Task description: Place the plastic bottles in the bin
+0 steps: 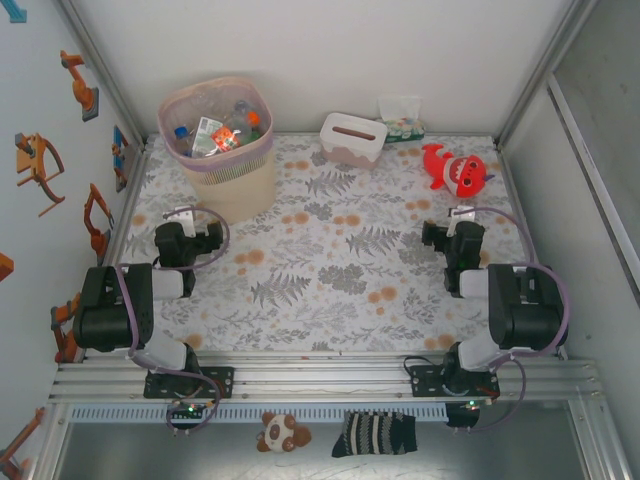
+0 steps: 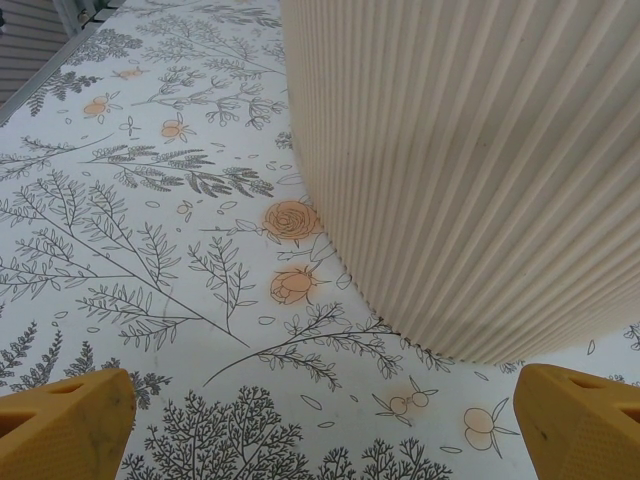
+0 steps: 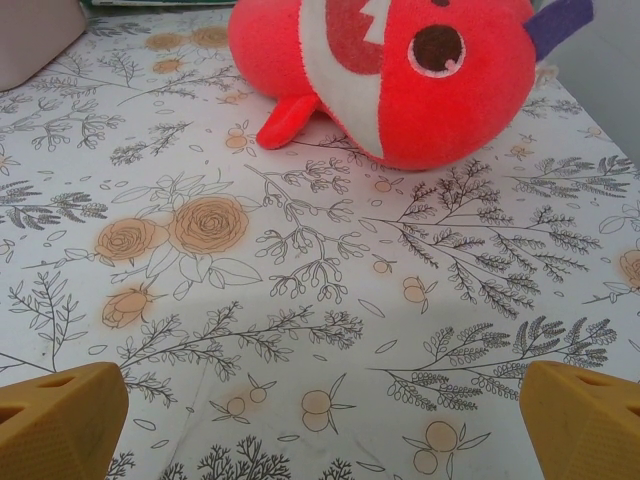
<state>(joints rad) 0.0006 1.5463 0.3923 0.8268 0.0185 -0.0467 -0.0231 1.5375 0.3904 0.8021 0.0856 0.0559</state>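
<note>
Left gripper [image 1: 186, 222]: you have it spread wide and holding nothing. In the left wrist view its two yellow fingertips [image 2: 65, 420] sit at the bottom corners, with only the floral-printed table cover [image 2: 150, 250] between them.

Directly ahead of this gripper and slightly to its right, close by, stands the tall beige ribbed bin with a translucent pink bag liner folded over its rim [image 1: 236, 185]. Its ribbed wall [image 2: 480, 180] rises just beyond the fingertips and is not touching them.

The small clear and green plastic bottles with coloured labels and caps [image 1: 220, 132] lie heaped inside the bin, above and ahead of the left gripper. The overhead view shows them below the rim. Their number cannot be counted.

Right gripper [image 1: 460, 224]: you have this one parted wide too, with nothing gripped. Its yellow fingertips [image 3: 60, 415] rest at the lower corners of the right wrist view, over bare table cover.

Ahead of it, near but apart, lies the red shark plush toy with a white belly stripe [image 3: 400, 80], on its side on the cover. Further ahead and to the left of the right gripper sits the white tissue box with a slot [image 1: 353, 140], well apart from the fingers.

Both arms sit folded back near their bases at the near edge of the table
</note>
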